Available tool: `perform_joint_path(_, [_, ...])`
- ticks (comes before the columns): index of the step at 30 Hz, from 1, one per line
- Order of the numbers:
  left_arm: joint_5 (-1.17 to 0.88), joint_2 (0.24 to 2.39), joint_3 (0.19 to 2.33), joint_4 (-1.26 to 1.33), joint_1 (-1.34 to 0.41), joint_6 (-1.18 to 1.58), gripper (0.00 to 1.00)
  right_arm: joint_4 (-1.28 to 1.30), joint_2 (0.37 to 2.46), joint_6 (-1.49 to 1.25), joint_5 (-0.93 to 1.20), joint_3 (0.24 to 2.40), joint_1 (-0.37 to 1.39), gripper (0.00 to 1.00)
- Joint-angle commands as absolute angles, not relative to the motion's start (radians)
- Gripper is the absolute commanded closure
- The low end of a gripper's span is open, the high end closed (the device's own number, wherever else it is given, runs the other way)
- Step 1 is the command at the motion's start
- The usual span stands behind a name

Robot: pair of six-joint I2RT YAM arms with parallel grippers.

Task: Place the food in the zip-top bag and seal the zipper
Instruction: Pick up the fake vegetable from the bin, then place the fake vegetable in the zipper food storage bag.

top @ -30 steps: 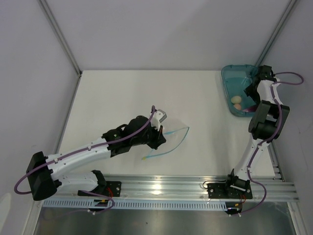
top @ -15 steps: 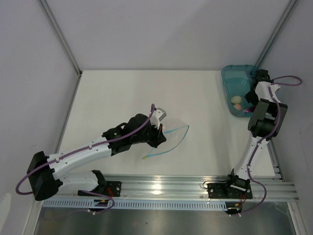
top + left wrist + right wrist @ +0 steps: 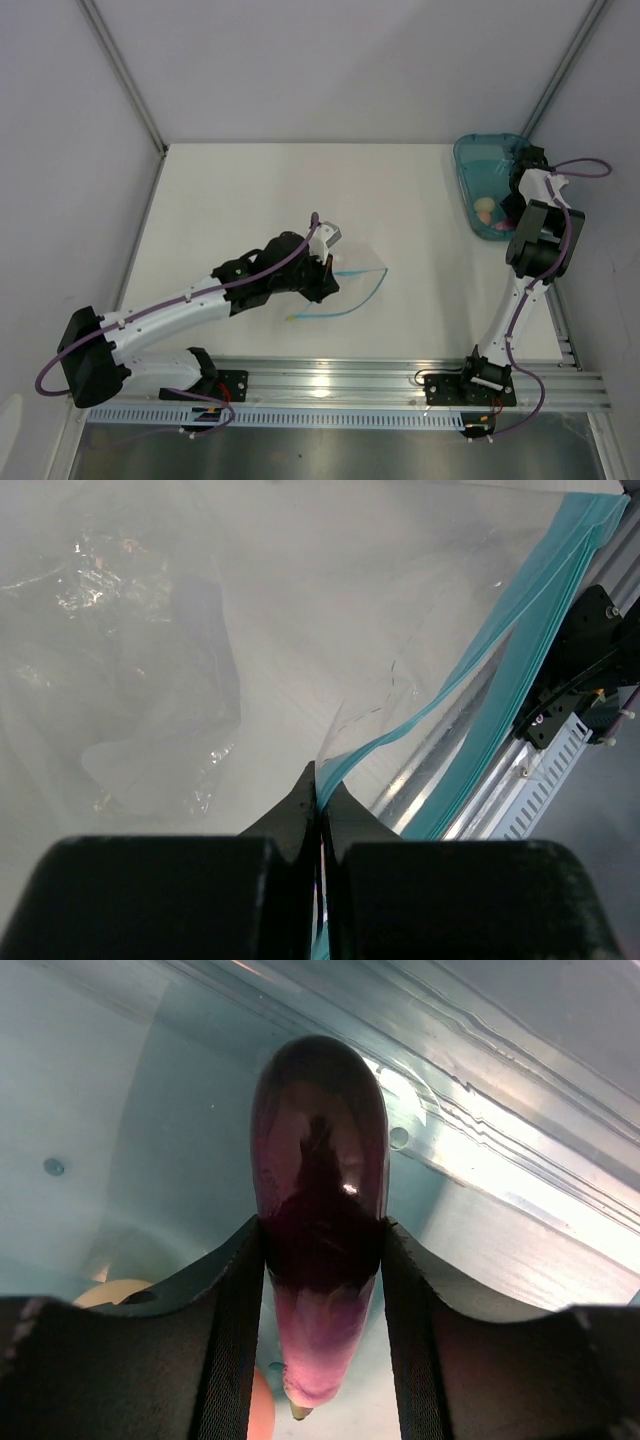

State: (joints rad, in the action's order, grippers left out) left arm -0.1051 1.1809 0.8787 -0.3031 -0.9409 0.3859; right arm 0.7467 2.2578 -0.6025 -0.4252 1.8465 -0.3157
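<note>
Both held tight
My left gripper [image 3: 318, 783] pinches the zipper [image 3: 520, 620] at its fingertips — my right gripper [image 3: 321, 1245] clamps the purple food [image 3: 320, 1130].

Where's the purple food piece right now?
Right wrist view: the purple piece is clamped in the right gripper, in the teal tray at the far right corner of the table.

There are two arms, the left arm [image 3: 180, 305] and the right arm [image 3: 535, 240]. Each has one gripper: the left gripper [image 3: 318, 792] and the right gripper [image 3: 322, 1230]. There is one table [image 3: 240, 190], one clear bag [image 3: 150, 650] with one teal zipper strip [image 3: 525, 615], and one teal tray [image 3: 485, 165]. Three food pieces can be counted: one purple piece [image 3: 320, 1140], one cream piece [image 3: 112, 1292] and one peach-pink piece [image 3: 263, 1415].
</note>
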Motion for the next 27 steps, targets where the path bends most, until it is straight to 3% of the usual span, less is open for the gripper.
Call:
perform_joint_path(1, [-0.117, 1.166, 0.933, -0.316, -0.934, 0.408, 0.99, 0.729, 2.226, -0.629, -0.436, 1.856, -0.313, 0.68])
perform_joint_path(6, [-0.146, 1.169, 0.968, -0.348, -0.934, 0.434, 0.99, 0.784, 2.137, -0.618, -0.471, 1.899, -0.290, 0.95])
perform_joint_path(9, [-0.176, 1.170, 0.995, -0.368, -0.934, 0.449, 0.99, 0.836, 2.091, -0.586, -0.523, 1.943, -0.270, 1.00])
perform_joint_path(17, [-0.146, 1.216, 1.126, -0.503, -0.934, 0.520, 0.99, 0.887, 1.835, -0.509, -0.591, 1.895, -0.220, 1.00])
perform_joint_path(21, [-0.126, 1.279, 1.201, -0.546, -0.930, 0.568, 0.99, 0.766, 1.636, -0.447, -0.483, 1.723, -0.089, 1.00])
perform_joint_path(27, [-0.092, 1.408, 1.360, -0.648, -0.930, 0.586, 0.99, 0.586, 1.338, -0.414, -0.152, 1.467, 0.160, 1.00])
